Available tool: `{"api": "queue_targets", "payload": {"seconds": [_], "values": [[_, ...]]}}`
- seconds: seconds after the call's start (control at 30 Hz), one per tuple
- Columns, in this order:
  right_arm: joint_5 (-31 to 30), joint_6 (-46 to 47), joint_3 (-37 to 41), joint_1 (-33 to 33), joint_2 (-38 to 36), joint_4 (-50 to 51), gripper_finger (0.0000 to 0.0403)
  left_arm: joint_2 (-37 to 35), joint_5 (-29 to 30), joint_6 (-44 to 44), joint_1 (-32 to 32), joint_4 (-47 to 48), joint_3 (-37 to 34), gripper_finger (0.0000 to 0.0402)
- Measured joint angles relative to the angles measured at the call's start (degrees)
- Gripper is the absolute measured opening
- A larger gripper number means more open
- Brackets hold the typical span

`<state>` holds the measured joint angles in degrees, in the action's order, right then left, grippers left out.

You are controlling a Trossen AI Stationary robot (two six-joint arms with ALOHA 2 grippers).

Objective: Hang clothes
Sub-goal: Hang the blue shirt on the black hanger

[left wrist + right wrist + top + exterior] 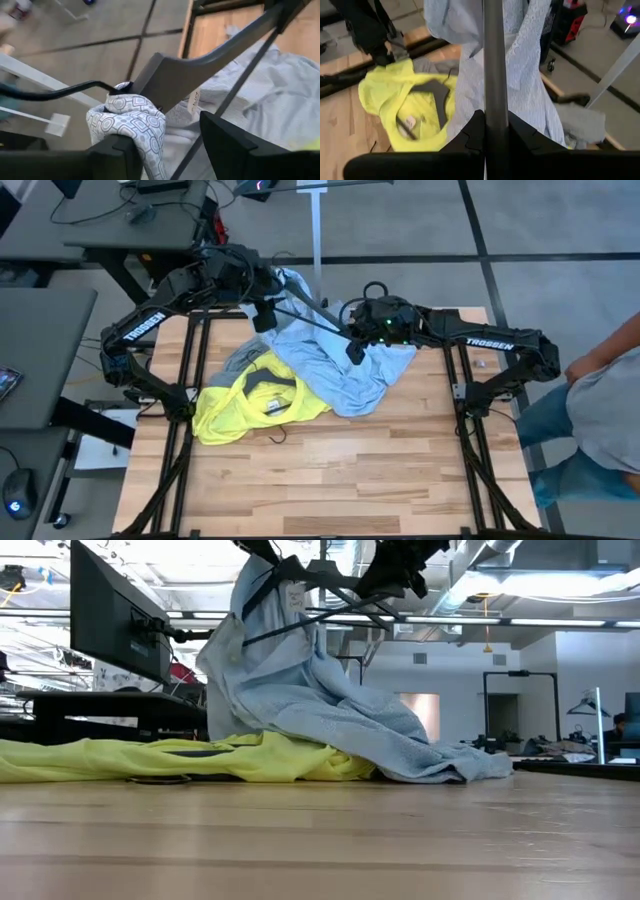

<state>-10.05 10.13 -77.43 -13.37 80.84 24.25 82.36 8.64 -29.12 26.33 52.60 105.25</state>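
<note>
Right pincer [495, 131] clamps hanger [494, 60]; blue shirt [340, 365] draped.

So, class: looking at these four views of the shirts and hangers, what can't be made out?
- Grey T-shirt: mostly buried under the yellow T-shirt and blue shirt, high view.
- Hanger hook: cut off by the top edge, low view.
- Blue shirt's buttons: too small anywhere.
</note>
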Motion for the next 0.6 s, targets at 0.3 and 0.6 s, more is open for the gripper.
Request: {"api": "queue_targets", "payload": {"seconds": [0.3, 0.6], "values": [[0.5, -4.5, 0.0, -0.7, 0.0, -10.2, 0.003, -3.8, 0.2, 0.9, 0.2, -2.7, 0.1, 0.0162], [0.9, -5.7, -0.1, 1.0, -0.1, -11.3, 0.003, -3.9, 2.5, 5.9, 0.9, 11.5, 0.0, 0.0173]]}}
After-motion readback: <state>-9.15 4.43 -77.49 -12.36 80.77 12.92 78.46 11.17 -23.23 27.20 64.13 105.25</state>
